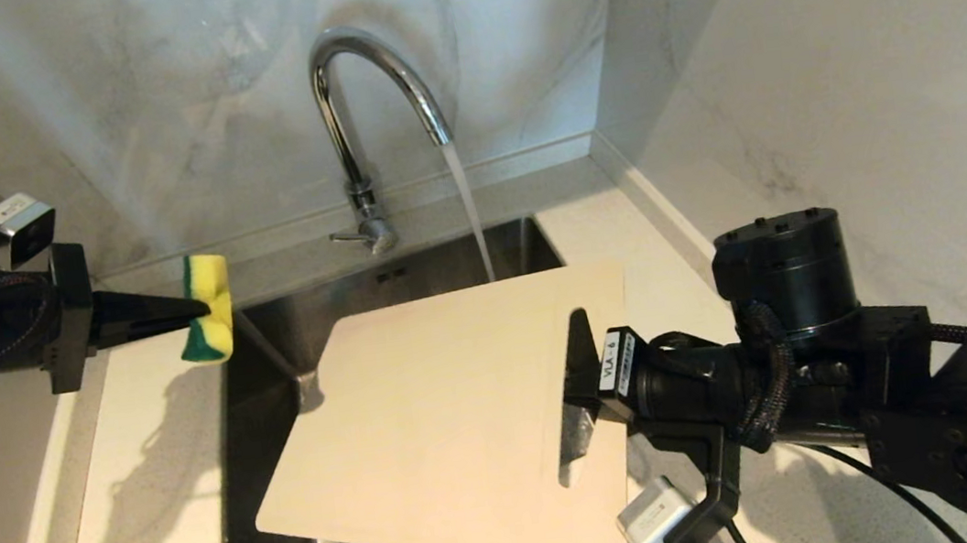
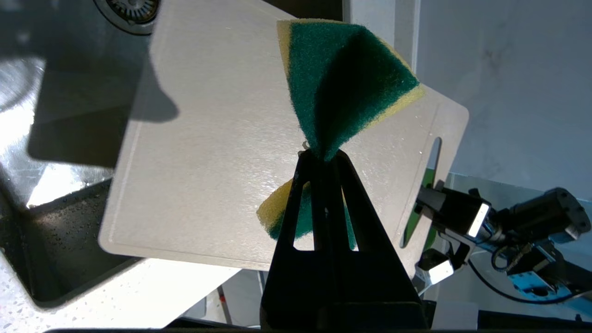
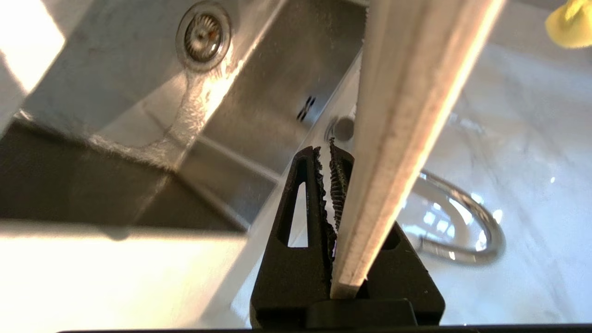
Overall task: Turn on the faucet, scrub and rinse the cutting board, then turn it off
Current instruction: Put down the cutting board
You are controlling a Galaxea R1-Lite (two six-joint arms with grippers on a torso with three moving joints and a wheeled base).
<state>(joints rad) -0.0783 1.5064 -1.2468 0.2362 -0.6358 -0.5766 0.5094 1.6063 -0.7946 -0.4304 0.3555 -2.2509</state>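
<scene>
Left gripper, clamped tight on the sponge, hovered beside the sink; the cutting board, pinched at its handle end by the right gripper, lay toward its right, angling up toward the running faucet.

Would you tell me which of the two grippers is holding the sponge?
The left gripper, off to the sink's left, pinches the sponge; the right gripper grips the cutting board.
</scene>
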